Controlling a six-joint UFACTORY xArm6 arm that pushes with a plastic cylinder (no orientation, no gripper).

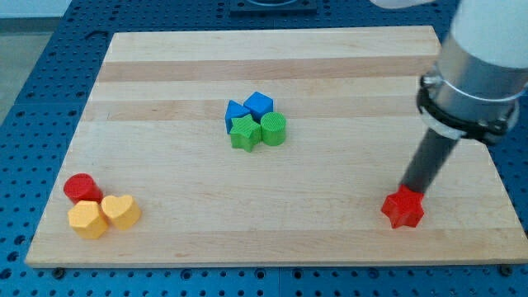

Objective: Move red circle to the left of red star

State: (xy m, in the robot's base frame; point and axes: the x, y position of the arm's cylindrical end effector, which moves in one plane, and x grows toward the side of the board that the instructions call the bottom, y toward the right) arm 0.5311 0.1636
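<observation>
The red circle (pixel 82 188) sits near the board's lower left corner, touching a yellow hexagon (pixel 87 219) and close to a yellow heart (pixel 122 211). The red star (pixel 403 209) lies at the lower right of the board. My tip (pixel 409 189) stands right at the star's upper edge, touching or nearly touching it. The dark rod rises from there up to the arm's grey body at the view's upper right. The red circle is far to the left of my tip, across the board.
A cluster in the board's middle: a blue triangle-like block (pixel 235 114), a blue cube (pixel 259 104), a green star (pixel 245 132) and a green circle (pixel 274 129). The wooden board (pixel 272 58) lies on a blue perforated table.
</observation>
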